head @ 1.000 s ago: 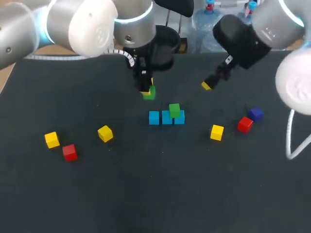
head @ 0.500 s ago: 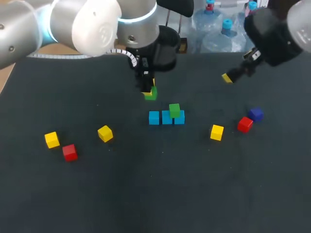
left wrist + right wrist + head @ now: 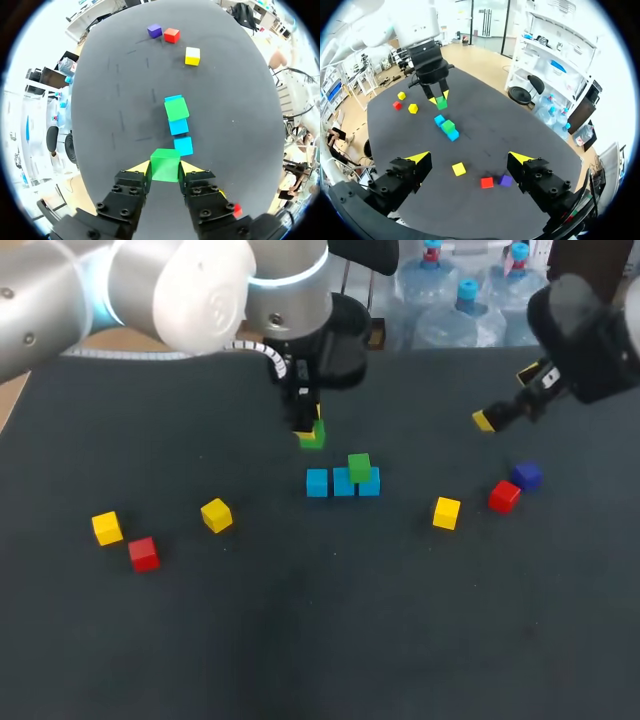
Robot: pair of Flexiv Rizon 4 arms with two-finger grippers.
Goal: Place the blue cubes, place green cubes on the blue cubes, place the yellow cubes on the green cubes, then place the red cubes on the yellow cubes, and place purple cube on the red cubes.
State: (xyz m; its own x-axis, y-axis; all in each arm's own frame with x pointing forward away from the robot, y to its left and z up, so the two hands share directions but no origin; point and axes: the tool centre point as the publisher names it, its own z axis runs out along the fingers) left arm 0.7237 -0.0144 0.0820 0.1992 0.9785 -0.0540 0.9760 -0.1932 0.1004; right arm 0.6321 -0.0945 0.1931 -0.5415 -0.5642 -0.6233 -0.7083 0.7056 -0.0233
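**Q:** What is your left claw doing?

**A:** My left claw [image 3: 308,432] hangs just behind the row of three blue cubes [image 3: 343,483], towards the row's left end, over the dark counter [image 3: 300,640]. It is pinching a green cube [image 3: 165,165], with one yellow-tipped finger pressed against each side. From my left wrist, the row runs straight out ahead of that cube.

**Q:** And the right claw?

**A:** My right claw [image 3: 470,157] is well off to the right of the row and behind it. It is spread wide, its two fingers far apart.

**Q:** Is anything stacked on the row?

**A:** A second green cube [image 3: 359,467] sits on top of the row. It rests over the seam between the middle blue cube and the right-hand one.

**Q:** Where are the loose cubes?

**A:** All of them lie on the counter. To the right of the row and a little in front of it is a yellow cube [image 3: 446,512]. Farther right is a red cube [image 3: 504,496], and the purple cube [image 3: 526,475] is just beside it on the far side. I cannot tell whether those two touch. To the left of the row and in front of it is another yellow cube [image 3: 216,515]. Well beyond that is a third yellow cube [image 3: 107,528], with a second red cube [image 3: 144,553] just beside it.
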